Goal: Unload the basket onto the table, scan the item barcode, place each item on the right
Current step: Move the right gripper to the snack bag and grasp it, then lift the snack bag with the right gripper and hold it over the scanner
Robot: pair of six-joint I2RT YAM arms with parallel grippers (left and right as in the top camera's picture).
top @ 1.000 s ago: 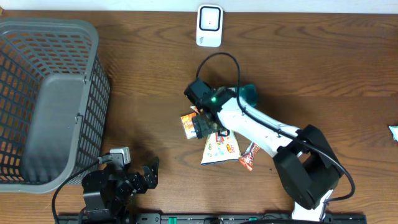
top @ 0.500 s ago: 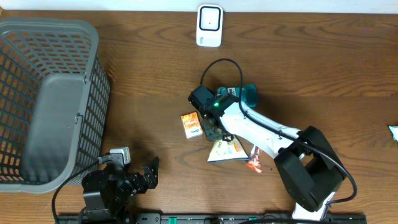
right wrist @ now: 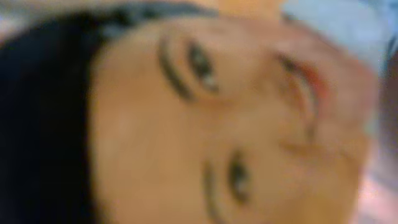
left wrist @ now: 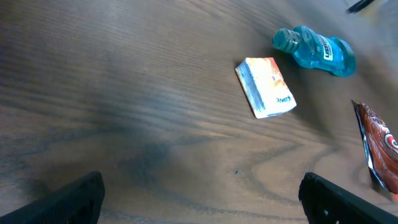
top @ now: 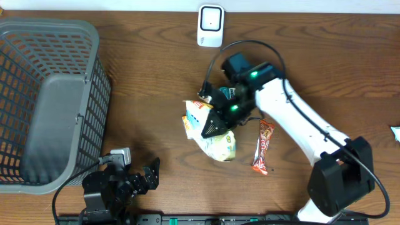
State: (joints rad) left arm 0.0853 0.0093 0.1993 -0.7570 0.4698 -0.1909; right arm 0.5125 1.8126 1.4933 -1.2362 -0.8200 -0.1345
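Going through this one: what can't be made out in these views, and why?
Right wrist view: only a blurred printed face on the snack bag, too close to focus; no jaws visible.
Overhead: how the right gripper grips the bag is hidden by its own body; print too small for any barcode.
Left wrist view: red wrapper cut off by the right edge.

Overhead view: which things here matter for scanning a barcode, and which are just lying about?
Part of the job:
- white plastic scanner
- white-and-yellow snack pouch, gripped by the right end effector

Just lying about:
- red candy bar wrapper
- small orange-and-white box
- blue plastic bottle
- grey mesh basket
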